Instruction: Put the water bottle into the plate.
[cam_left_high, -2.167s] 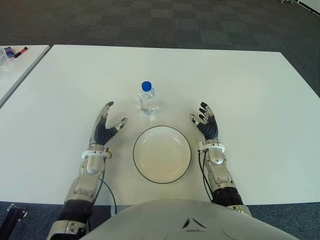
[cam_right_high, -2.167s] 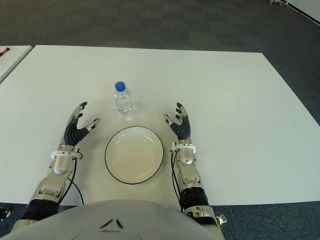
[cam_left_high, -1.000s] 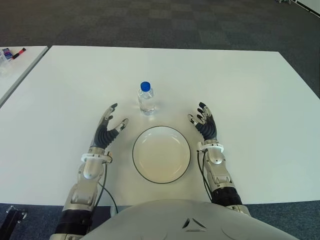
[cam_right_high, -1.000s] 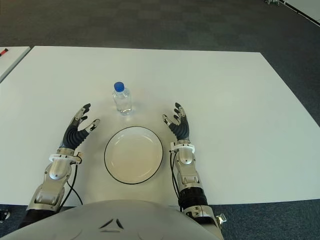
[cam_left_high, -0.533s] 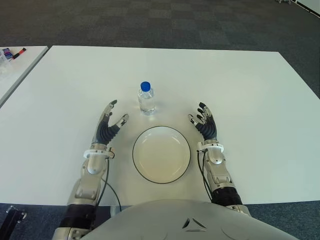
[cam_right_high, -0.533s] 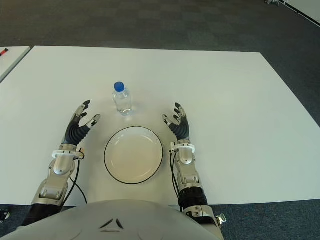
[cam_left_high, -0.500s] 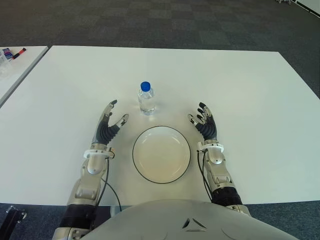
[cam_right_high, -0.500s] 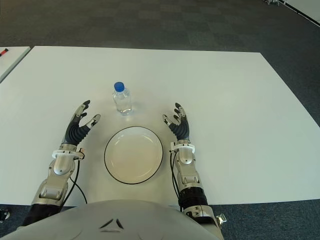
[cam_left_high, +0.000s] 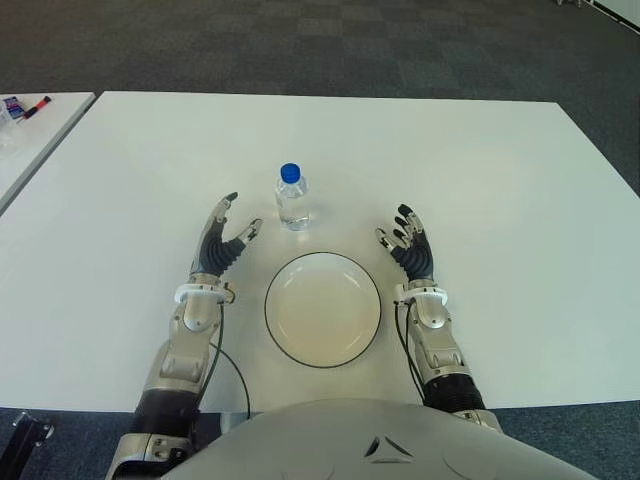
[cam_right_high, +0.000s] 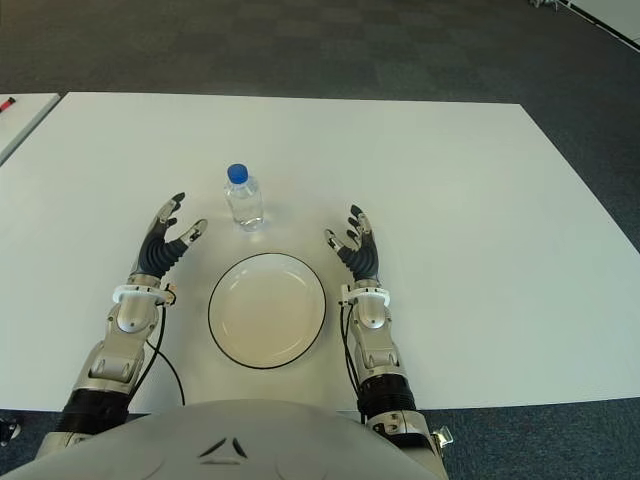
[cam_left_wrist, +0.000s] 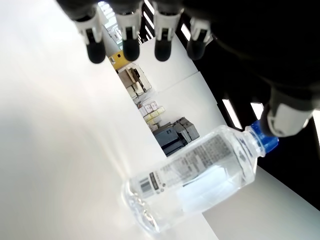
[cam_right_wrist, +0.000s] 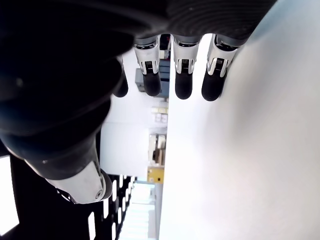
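A small clear water bottle (cam_left_high: 292, 198) with a blue cap stands upright on the white table (cam_left_high: 500, 170), just beyond the plate. The round white plate (cam_left_high: 322, 308) with a dark rim lies in front of it, with nothing on it. My left hand (cam_left_high: 222, 240) is open, fingers spread, to the left of the plate and a short way left of and nearer than the bottle, not touching it. The left wrist view shows the bottle (cam_left_wrist: 200, 175) close by, beyond the spread fingers (cam_left_wrist: 131, 47). My right hand (cam_left_high: 408, 243) is open at the plate's right side.
A second white table (cam_left_high: 30, 140) stands at the far left with markers (cam_left_high: 25, 105) on it. Dark carpet (cam_left_high: 330, 45) lies beyond the table's far edge.
My left hand has moved forward and to the right, closer to the bottle. The right hand, the bottle and the plate have stayed where they were.
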